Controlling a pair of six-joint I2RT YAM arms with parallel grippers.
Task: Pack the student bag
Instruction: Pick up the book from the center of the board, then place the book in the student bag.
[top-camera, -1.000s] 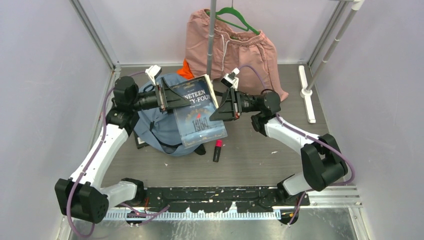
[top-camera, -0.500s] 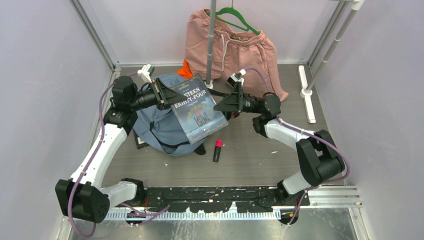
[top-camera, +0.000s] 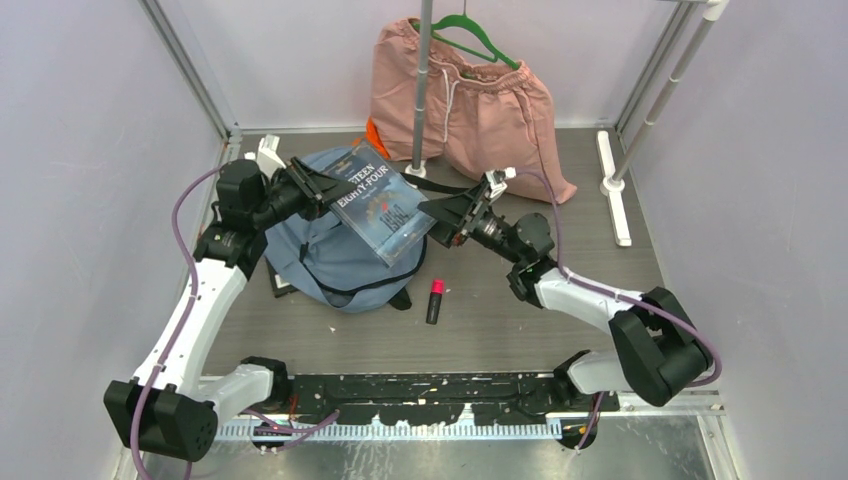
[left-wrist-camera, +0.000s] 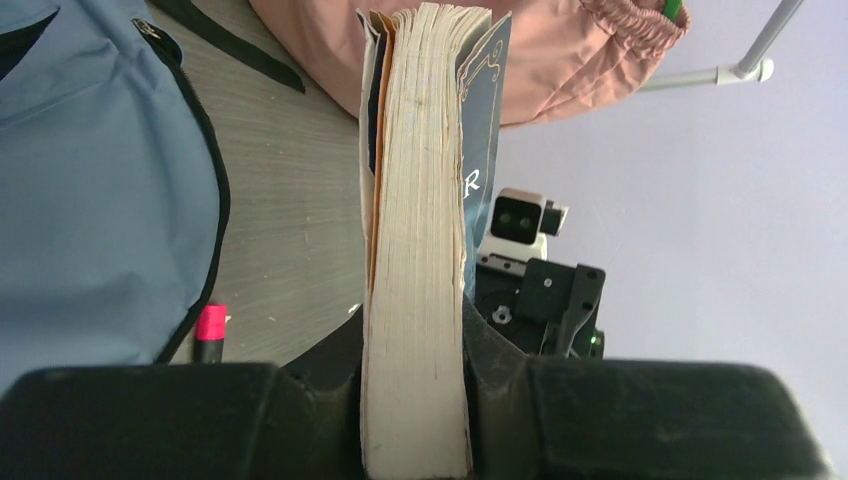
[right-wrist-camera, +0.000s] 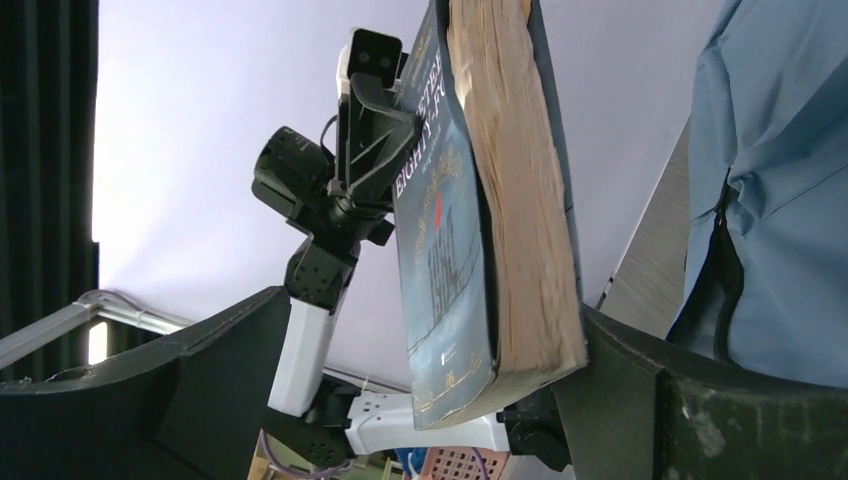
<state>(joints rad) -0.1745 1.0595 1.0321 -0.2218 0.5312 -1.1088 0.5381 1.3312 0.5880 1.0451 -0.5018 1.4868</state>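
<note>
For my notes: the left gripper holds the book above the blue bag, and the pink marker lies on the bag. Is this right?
Not quite: the pink marker lies on the table beside the bag, not on it; the top external view shows this. The rest is right.

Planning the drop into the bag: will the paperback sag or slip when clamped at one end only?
Likely fairly stiff: the paperback is thick, and its page block runs straight out from the left tool. Its loose, worn covers may splay or bend a little. Probably light enough for one tool, though a grip at one end could let it pivot.
</note>
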